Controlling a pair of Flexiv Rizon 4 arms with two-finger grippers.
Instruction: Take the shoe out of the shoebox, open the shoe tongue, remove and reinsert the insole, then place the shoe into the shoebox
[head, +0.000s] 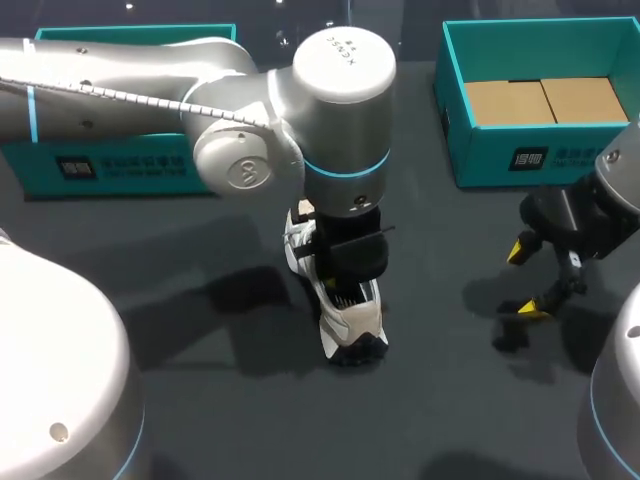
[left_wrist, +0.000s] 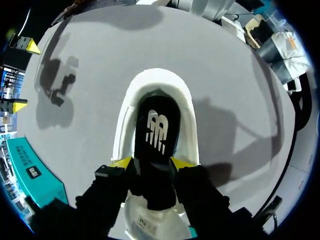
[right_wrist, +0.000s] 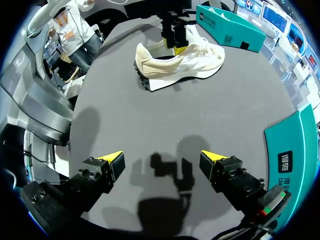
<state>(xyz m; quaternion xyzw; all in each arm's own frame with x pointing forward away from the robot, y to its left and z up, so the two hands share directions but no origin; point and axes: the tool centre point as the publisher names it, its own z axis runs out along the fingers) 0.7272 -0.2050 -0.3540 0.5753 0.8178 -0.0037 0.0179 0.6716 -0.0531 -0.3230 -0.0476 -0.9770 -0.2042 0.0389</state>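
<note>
Shoe (head: 335, 300) stands on the table (head: 200, 400) beneath the left gripper (head: 348, 280); the right gripper (head: 526, 280) is spread wide, empty. Left wrist view alone shows the fingertips (left_wrist: 121, 161) clamping the insole (left_wrist: 156, 132) above the shoe. Right wrist view shows the shoe side-on, upright.

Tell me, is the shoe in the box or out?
Out: the shoe stands on the table, apart from the open box.

The left arm (head: 250, 110) stands over the shoe (head: 345, 318), and the left gripper (left_wrist: 152, 162), clamped on the insole (left_wrist: 156, 130), blocks its opening. Right of the shoe, bare table (head: 440, 400) runs to the right gripper (head: 527, 280), whose fingers are spread wide. Behind the shoe stand 2 obstacles well apart: the shoebox (head: 540, 160) and a lid box (head: 100, 165).
</note>
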